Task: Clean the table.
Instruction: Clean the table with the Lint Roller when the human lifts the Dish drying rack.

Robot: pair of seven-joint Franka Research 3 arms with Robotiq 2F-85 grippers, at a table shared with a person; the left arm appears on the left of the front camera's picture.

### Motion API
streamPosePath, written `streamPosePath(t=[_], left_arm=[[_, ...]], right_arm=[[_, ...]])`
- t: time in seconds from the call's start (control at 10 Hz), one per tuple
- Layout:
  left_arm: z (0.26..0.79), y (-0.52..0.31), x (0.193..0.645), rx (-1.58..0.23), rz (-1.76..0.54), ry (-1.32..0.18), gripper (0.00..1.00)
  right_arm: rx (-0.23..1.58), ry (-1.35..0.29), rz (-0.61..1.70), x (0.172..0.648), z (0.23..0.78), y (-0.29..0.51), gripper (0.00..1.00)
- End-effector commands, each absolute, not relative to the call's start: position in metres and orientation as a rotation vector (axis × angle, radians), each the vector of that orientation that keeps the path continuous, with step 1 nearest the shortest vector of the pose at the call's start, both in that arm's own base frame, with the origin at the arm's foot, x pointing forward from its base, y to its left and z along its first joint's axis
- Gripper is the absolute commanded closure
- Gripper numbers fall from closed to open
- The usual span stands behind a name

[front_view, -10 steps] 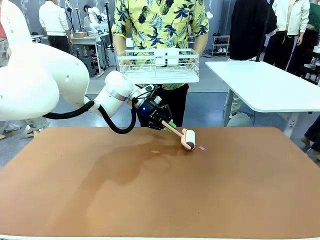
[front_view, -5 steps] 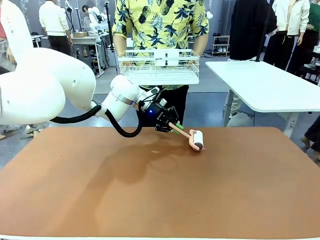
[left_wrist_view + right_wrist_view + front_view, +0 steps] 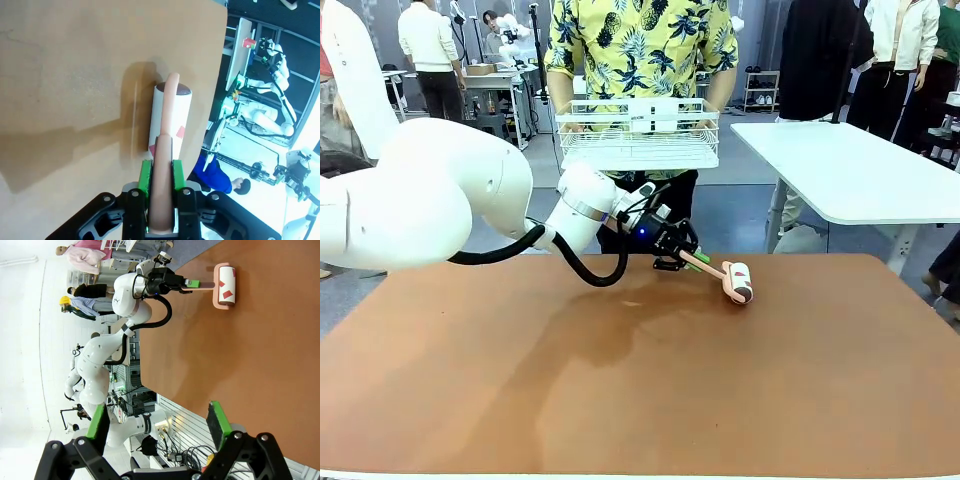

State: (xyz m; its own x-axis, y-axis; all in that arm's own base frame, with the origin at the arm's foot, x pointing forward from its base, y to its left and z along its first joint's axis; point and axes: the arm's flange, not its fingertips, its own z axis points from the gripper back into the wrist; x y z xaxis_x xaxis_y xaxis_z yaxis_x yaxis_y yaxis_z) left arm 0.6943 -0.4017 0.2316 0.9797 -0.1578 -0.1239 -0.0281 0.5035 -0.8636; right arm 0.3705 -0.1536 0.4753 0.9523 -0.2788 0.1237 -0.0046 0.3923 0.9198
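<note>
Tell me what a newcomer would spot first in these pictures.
Most likely the left gripper, shut on the pink handle of a lint roller that rests on the far side of the reddish-brown table, with small red scraps stuck to its white roll. Next, the person behind the table, holding a white wire basket.

Rounded white left arm (image 3: 440, 200) trails a looping black cable (image 3: 590, 281); black left gripper (image 3: 694, 260) has 2 green pads (image 3: 145, 176).

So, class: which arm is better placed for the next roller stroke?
Left: the left gripper is shut on the roller, set on the table. The right gripper is open, empty and far from it.
</note>
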Motion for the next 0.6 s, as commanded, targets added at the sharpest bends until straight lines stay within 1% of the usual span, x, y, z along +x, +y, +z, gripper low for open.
streamPosePath(t=[0.0,0.5], left_arm=[[0.204,-0.403,0.686,-0.969,-0.088,0.169,0.79],[0.280,-0.385,0.649,-1.047,-0.185,0.030,0.79]], right_arm=[[1.167,-0.281,-0.162,0.368,0.478,-0.154,0.00],[1.167,-0.281,-0.162,0.368,0.478,-0.154,0.00]])
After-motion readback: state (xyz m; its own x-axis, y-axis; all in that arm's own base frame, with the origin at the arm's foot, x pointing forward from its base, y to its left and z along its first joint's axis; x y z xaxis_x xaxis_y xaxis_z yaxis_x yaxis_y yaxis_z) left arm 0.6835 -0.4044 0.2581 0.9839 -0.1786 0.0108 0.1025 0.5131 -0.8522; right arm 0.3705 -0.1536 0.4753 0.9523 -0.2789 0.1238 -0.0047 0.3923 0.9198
